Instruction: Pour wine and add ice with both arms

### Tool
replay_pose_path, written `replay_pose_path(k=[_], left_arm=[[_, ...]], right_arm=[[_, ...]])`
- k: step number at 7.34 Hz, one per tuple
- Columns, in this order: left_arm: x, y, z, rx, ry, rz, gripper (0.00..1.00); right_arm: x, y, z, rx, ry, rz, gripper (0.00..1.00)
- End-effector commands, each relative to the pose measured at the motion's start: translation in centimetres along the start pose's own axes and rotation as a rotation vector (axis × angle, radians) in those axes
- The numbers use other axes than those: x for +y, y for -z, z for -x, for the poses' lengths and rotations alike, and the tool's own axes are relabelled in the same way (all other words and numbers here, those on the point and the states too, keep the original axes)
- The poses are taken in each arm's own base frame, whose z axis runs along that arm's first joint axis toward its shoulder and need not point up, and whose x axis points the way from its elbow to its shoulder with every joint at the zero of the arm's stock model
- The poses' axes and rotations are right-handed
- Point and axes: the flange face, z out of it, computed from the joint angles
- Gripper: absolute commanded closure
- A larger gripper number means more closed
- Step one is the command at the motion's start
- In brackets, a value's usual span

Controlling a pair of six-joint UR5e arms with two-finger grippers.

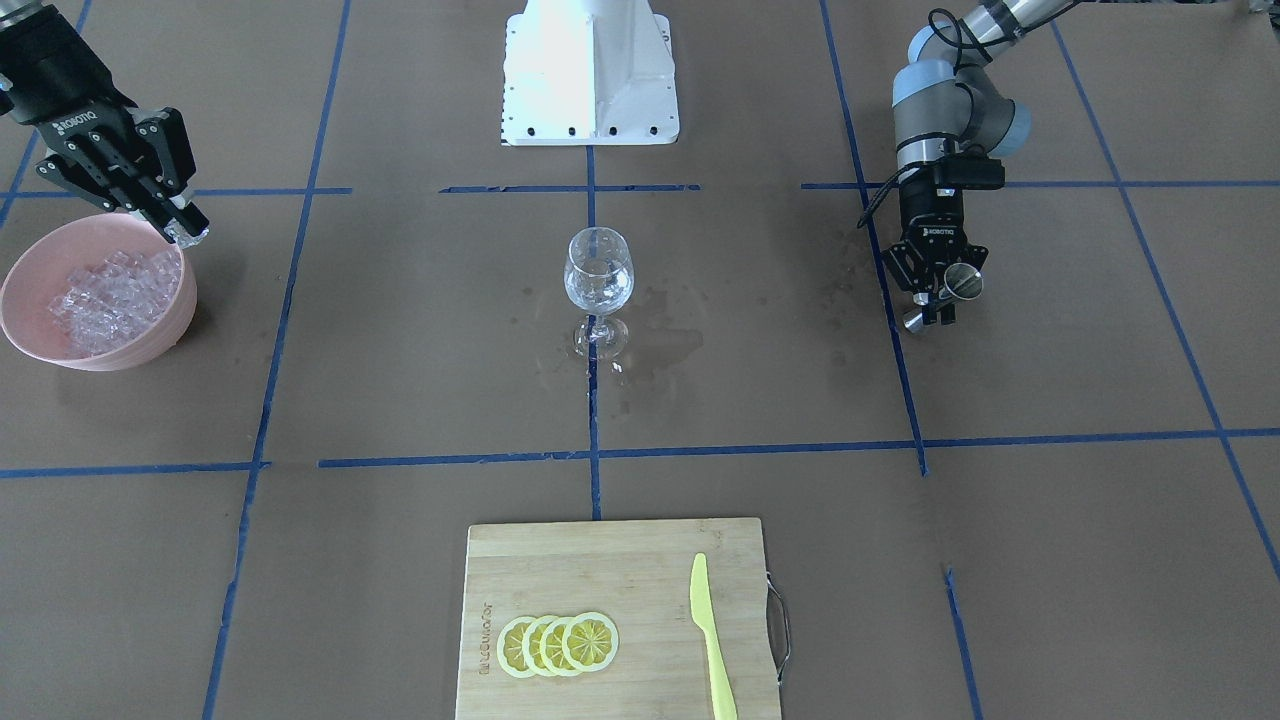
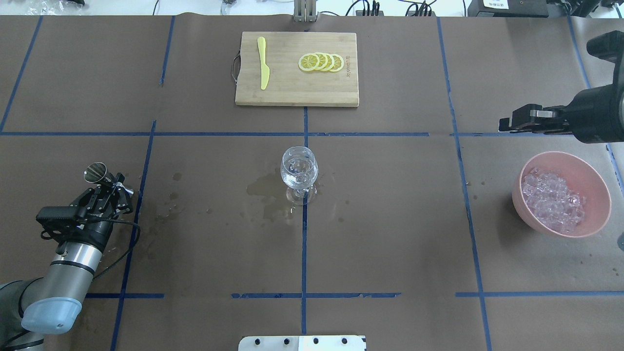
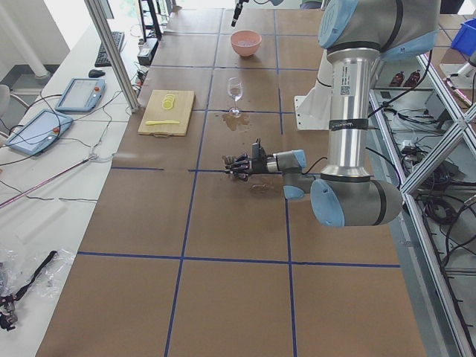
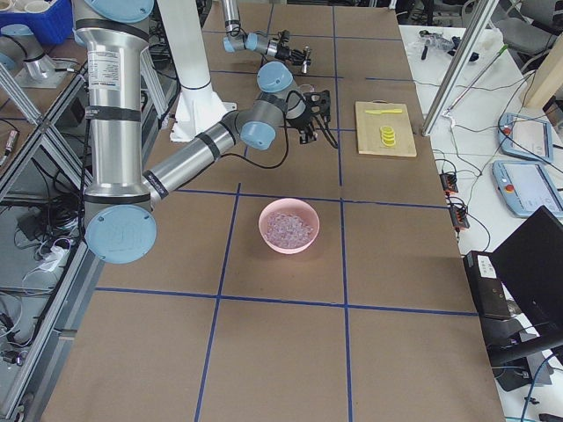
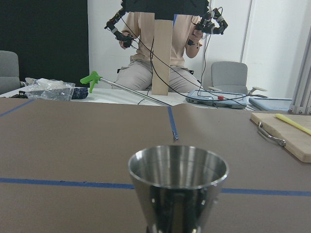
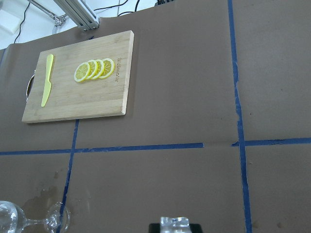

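A clear wine glass [image 1: 598, 270] stands at the table's middle with a little clear liquid in it; it also shows in the overhead view [image 2: 299, 168]. My left gripper [image 1: 938, 300] [image 2: 109, 183] is shut on a steel jigger [image 1: 965, 282] [image 5: 177, 177], held roughly upright low over the table, far to the glass's side. I cannot tell whether wine is inside it. My right gripper [image 1: 188, 232] [image 2: 507, 124] is shut on one ice cube [image 6: 175, 223], high up beside a pink bowl [image 1: 185, 310] [image 2: 600, 183] piled with ice [image 1: 105, 295] [image 2: 553, 200].
A bamboo cutting board [image 1: 620, 545] [image 2: 297, 92] with lemon slices [image 1: 558, 645] and a yellow plastic knife [image 1: 712, 640] lies at the operators' edge. Wet stains [image 2: 265, 192] darken the paper around the glass. The white base block [image 1: 590, 70] stands behind.
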Motion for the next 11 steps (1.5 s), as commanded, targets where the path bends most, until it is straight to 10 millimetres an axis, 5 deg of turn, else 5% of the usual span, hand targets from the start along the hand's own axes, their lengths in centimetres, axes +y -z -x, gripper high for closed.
replay_pose_path(k=[1, 3, 5, 7, 11], left_arm=[[0.0, 0.0, -0.2, 0.000, -0.004, -0.001, 0.67], [0.0, 0.0, -0.1, -0.001, -0.010, 0.001, 0.46], [-0.1, 0.0, -0.3, 0.003, -0.009, 0.002, 0.38], [-0.7, 0.2, -0.7, 0.012, -0.048, 0.015, 0.00], [-1.7, 1.5, 0.6, 0.051, -0.090, 0.192, 0.00]], right_arm=[[0.0, 0.1, 0.1, -0.003, 0.001, 0.000, 1.00], [-0.3, 0.2, 0.7, -0.015, -0.011, -0.007, 1.00], [-1.0, 0.3, 4.0, -0.078, -0.062, -0.006, 1.00], [-0.7, -0.4, 7.8, -0.135, -0.070, 0.014, 1.00], [0.2, -2.5, 12.1, -0.186, -0.049, 0.059, 1.00]])
